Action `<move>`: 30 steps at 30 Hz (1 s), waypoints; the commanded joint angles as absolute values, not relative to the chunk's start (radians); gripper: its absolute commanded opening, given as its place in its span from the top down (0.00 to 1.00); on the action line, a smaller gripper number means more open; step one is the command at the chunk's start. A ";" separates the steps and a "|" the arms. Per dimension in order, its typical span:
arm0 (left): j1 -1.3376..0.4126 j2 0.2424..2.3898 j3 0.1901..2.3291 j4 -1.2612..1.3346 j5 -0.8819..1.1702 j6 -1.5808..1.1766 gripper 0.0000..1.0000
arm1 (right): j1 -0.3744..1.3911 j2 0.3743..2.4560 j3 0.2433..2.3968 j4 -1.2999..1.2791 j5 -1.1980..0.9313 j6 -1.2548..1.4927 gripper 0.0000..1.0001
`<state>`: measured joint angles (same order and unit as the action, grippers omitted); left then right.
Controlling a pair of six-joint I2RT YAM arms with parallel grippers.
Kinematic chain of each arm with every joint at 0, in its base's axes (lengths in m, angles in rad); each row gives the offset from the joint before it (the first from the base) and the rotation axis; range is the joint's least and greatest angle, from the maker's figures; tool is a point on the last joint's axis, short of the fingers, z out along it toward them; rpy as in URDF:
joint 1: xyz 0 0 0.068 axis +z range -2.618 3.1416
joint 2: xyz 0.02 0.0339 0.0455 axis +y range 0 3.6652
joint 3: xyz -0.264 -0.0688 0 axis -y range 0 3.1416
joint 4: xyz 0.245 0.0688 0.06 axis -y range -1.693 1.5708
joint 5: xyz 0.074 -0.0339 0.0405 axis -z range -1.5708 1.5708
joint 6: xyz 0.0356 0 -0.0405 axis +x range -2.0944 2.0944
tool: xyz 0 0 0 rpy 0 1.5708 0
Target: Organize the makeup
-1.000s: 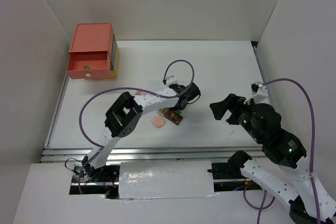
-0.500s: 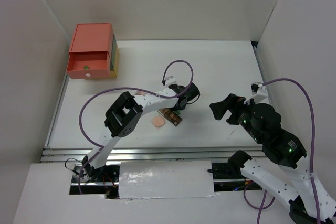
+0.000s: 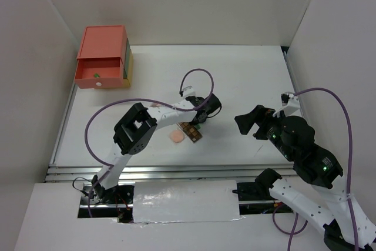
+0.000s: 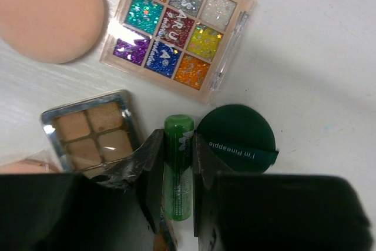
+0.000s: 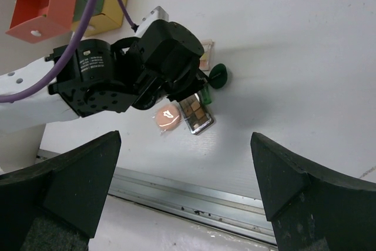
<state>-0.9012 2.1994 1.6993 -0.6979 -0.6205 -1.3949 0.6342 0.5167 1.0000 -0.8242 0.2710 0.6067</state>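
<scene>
My left gripper [image 4: 177, 142] is shut on the green tube [image 4: 178, 127], one finger on each side of it, low over the table. Around it lie the dark green round compact [image 4: 238, 139] on the right, the brown palette [image 4: 94, 133] on the left, the multicolour palette [image 4: 179, 30] and a peach puff [image 4: 47, 13] beyond. In the top view the left gripper [image 3: 204, 114] is at mid-table, next to the brown palette [image 3: 191, 131] and a puff [image 3: 176, 137]. My right gripper [image 3: 257, 120] is open and empty, raised to the right of the group.
The coral, green and yellow drawer box [image 3: 103, 57] stands at the far left corner with its coral drawer pulled out. White walls close in the table on three sides. A metal rail [image 5: 194, 195] runs along the near edge.
The left gripper has closed further over the makeup group. The right arm has not moved.
</scene>
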 commanded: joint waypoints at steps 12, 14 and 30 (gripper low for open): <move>-0.908 1.718 1.612 -0.651 -0.793 -1.256 0.86 | 0.627 0.517 1.011 -0.807 0.262 0.589 0.00; -0.859 1.656 1.640 -0.724 -0.841 -1.253 0.86 | 0.629 0.520 1.019 -0.811 0.261 0.589 0.00; -0.028 1.534 1.696 -0.727 -0.586 -0.980 0.84 | 0.629 0.526 1.026 -0.779 0.219 0.595 0.00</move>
